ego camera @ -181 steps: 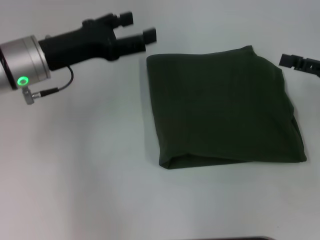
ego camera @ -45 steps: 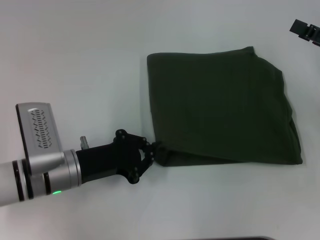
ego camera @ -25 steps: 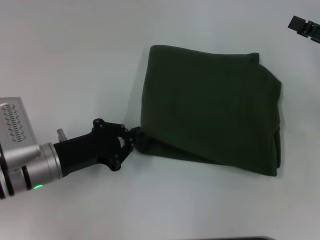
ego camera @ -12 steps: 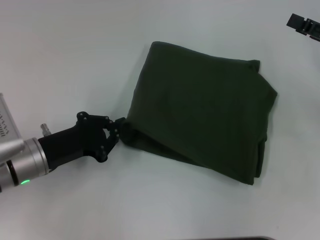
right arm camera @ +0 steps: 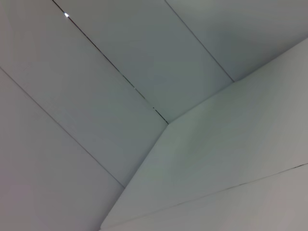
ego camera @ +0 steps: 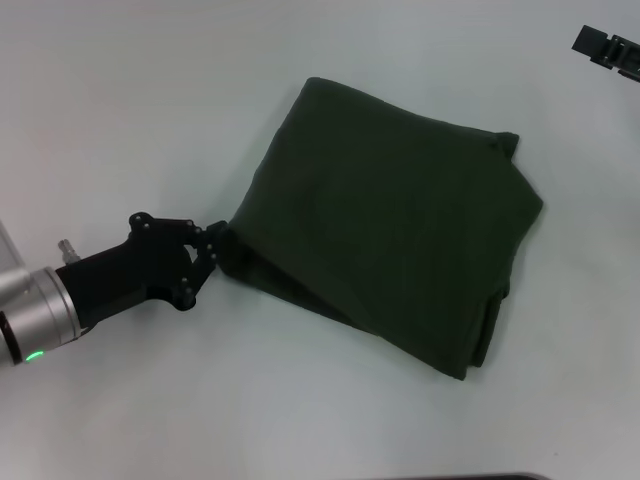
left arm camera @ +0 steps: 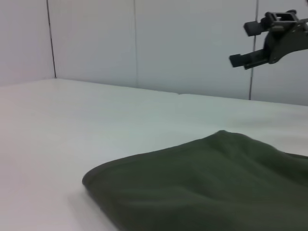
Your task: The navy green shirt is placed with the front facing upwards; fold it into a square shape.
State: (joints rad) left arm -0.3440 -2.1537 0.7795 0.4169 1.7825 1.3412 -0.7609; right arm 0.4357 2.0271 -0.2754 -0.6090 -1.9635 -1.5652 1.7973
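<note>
The white bench (ego camera: 300,90) fills the head view, and the navy green shirt (ego camera: 390,215) lies on it just right of the middle, folded into a thick, roughly square bundle that sits turned on the bench like a diamond, with one corner pointing toward the far side and another toward the near right. Only plain green cloth shows on its upper face. Layered folded edges are visible along its near side. In the left wrist view the shirt (left arm camera: 216,187) appears as a low rounded mound with one soft corner pointing left. The left arm reaches in low from the near left edge, its silver cuff carrying a small green light, and the left claw (ego camera: 222,247) is pressed together on the shirt's leftmost corner, pinching the cloth there. The right claw (ego camera: 607,50) hovers at the far right corner of the head view, well apart from the shirt; in the left wrist view the same right claw (left arm camera: 260,45) hangs high against the pale wall, with its two fingers spread.
</note>
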